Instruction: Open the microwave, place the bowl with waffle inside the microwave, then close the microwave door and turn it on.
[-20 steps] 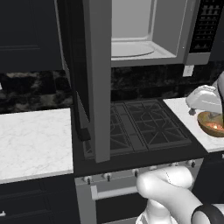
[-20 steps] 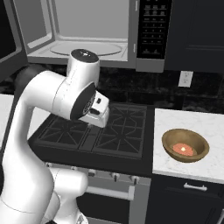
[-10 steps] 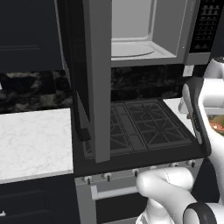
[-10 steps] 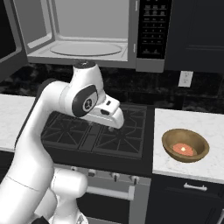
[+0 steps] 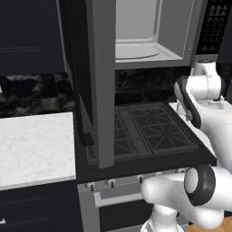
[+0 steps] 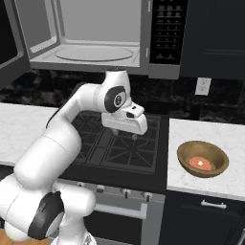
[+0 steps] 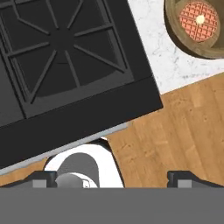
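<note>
Over the last second the gripper [image 6: 135,137] has been swung from above the stove [image 6: 115,139] toward the right-hand counter [image 6: 206,139], its jaws spread wide and empty; the approach to the bowl with waffle [image 6: 202,158] is judged under way. The microwave door [image 5: 97,81] is seen fully open, the microwave [image 6: 91,33] cavity bare. The bowl sits on the counter, one waffle inside.

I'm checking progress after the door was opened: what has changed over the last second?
The arm has swung right, carrying the open, empty gripper from over the stove's middle toward the bowl with waffle; it now hangs over the stove's right side, short of the bowl. Nothing was grasped or released. The bowl stays on the counter, the microwave door stays open, and the microwave is empty.
</note>
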